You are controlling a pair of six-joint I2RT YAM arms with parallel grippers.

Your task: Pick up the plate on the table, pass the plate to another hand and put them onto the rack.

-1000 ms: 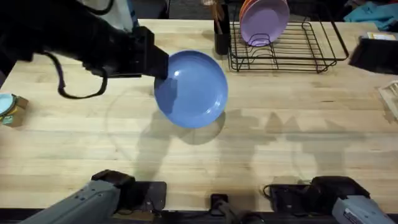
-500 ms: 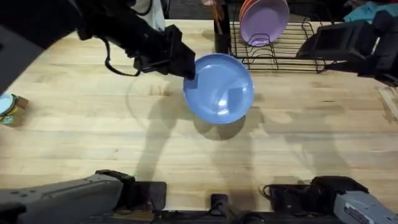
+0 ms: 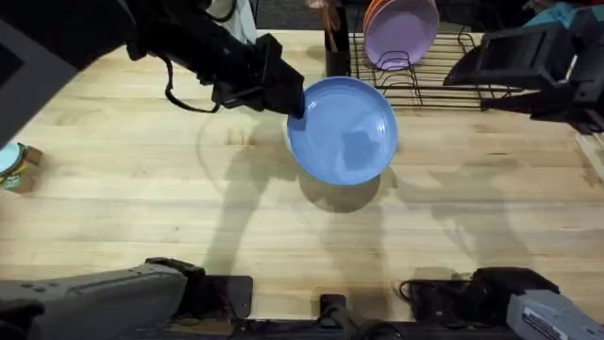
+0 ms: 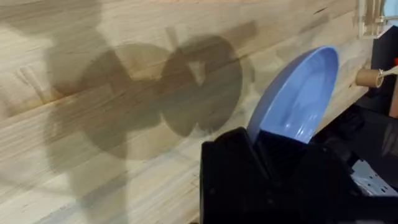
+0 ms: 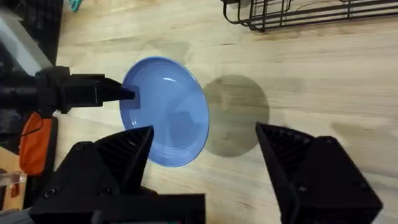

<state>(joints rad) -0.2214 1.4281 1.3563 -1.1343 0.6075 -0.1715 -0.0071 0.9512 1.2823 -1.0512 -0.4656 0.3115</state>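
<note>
The left gripper (image 3: 294,102) is pinching the blue plate (image 3: 342,130) by its rim, jaws pressed onto the edge nearest the left arm; in the left wrist view the plate (image 4: 296,99) is standing up out of the gripper (image 4: 273,146), seen nearly edge-on. In the overhead view the plate is hanging clear of the table (image 3: 142,189), its face turned towards the camera and its shadow lying on the wood just below and in front of it. The right gripper (image 5: 205,155) is holding its jaws spread wide with nothing between them; in the right wrist view the plate (image 5: 165,112) is showing beyond the gap between the fingers (image 5: 124,152), apart from them, with the left gripper (image 5: 127,94) gripping its rim on one side. In the overhead view the right gripper (image 3: 472,61) is hovering over the right part of the rack, well apart from the plate. The black wire rack (image 3: 444,80) is sitting at the far edge of the table, just behind the held plate, and is carrying a lilac plate (image 3: 401,30) upright in its slots with an orange plate (image 3: 373,14) close behind it. A small tin (image 3: 11,162) is resting at the table's left edge.
</note>
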